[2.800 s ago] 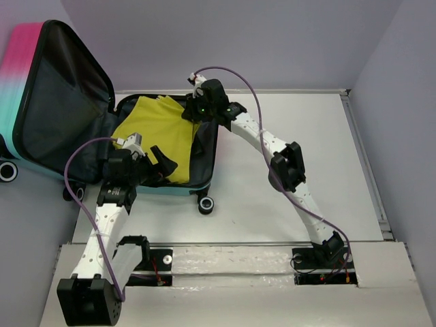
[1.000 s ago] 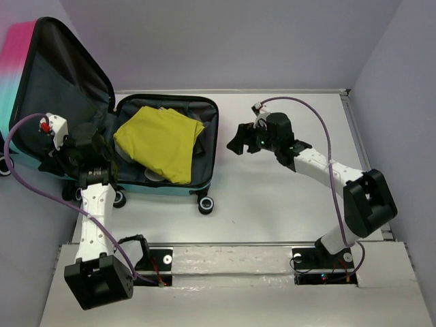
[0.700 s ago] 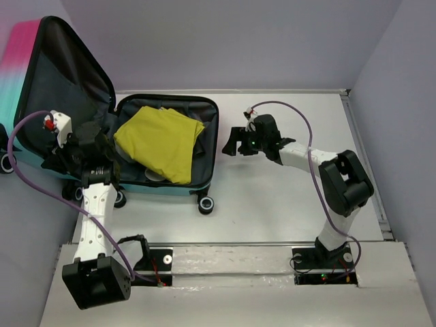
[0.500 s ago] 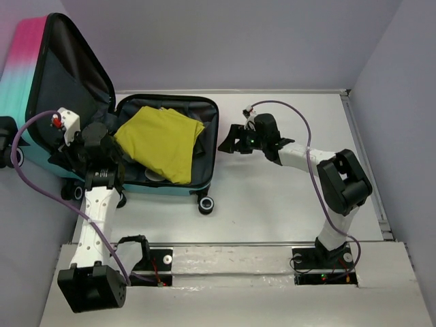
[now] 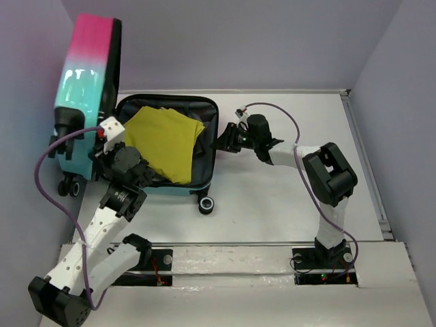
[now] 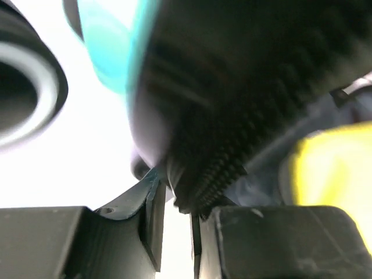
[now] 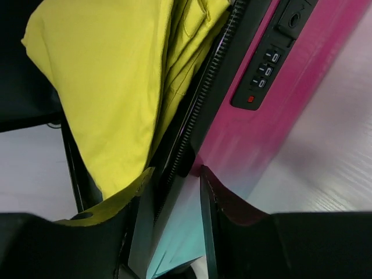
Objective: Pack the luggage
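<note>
The luggage lies open at the left of the table, its base (image 5: pixel 204 178) flat with a yellow cloth (image 5: pixel 163 139) inside. The pink-to-teal lid (image 5: pixel 88 75) stands almost upright. My left gripper (image 5: pixel 107 151) sits high at the hinge side, shut on the lid's black zipper rim (image 6: pixel 232 157); its fingertips (image 6: pixel 154 215) pinch that edge. My right gripper (image 5: pixel 219 143) is at the base's right wall, shut on the rim (image 7: pixel 174 168), one finger inside by the cloth (image 7: pixel 110 75) and the other on the pink shell (image 7: pixel 302 104).
A combination lock (image 7: pixel 264 72) sits on the pink side wall just beyond my right fingers. Black wheels (image 5: pixel 206 203) stick out at the base's near corner, and one wheel (image 6: pixel 23 99) looms close by my left gripper. Grey walls enclose the table.
The lid has swung up from leaning back to almost upright, carried by my left gripper. My right gripper has moved left to the base's rim and its jaws have narrowed onto it.
</note>
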Controlling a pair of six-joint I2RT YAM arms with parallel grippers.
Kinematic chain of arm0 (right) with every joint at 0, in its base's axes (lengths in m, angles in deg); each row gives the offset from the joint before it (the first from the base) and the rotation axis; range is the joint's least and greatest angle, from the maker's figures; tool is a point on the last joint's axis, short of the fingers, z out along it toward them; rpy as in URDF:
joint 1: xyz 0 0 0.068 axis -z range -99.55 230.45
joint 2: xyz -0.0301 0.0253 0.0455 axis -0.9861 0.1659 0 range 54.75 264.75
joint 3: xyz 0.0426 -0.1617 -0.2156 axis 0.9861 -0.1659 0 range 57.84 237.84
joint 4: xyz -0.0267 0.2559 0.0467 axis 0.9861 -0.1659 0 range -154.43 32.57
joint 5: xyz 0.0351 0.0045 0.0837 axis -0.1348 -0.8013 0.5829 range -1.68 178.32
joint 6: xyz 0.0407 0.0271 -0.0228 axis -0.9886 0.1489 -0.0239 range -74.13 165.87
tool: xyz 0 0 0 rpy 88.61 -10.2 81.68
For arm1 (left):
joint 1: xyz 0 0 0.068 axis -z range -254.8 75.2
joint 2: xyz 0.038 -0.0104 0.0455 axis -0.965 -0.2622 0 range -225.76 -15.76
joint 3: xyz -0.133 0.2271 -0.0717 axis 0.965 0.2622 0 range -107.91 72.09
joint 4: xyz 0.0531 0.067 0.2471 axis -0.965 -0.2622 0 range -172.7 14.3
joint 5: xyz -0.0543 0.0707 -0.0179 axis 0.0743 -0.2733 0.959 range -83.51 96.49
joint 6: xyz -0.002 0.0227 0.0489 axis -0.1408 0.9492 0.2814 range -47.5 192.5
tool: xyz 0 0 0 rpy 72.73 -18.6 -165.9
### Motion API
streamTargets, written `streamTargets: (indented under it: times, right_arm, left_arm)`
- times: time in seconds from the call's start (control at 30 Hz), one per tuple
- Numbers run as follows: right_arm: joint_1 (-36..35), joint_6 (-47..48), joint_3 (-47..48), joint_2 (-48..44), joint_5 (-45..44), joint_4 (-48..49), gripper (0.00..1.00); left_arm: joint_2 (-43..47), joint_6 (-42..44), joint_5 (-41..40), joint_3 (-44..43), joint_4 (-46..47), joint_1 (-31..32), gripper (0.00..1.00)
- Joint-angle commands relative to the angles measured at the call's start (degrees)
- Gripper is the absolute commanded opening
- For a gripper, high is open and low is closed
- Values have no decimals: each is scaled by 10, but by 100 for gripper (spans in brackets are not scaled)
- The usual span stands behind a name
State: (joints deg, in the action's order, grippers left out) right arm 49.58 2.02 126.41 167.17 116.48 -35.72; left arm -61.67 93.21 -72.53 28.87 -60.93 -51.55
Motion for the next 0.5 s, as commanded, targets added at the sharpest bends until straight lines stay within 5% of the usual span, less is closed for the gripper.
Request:
streamTargets:
  times: [0.0, 0.1, 0.37, 0.4, 0.43, 0.47]
  right_arm:
    - [-17, -18, 24, 24, 0, 15, 24]
    - [-17, -19, 25, 33, -7, 14, 16]
    - [-17, -16, 16, 32, -16, 14, 14]
    - [-17, -16, 14, 31, -21, 15, 14]
    - [-17, -17, 12, 31, -22, 15, 14]
    - [-17, -17, 10, 30, -23, 16, 14]
  left_arm:
    - [-12, 32, -10, 15, 69, 138, 6]
    - [-22, 18, -28, 16, 69, 218, 6]
    - [-53, -9, -95, -5, 15, 441, 6]
    - [-52, -54, -97, -12, -29, 460, 14]
    - [-52, -76, -90, -19, -54, 480, 45]
    - [-50, -96, -81, -33, -75, 525, 63]
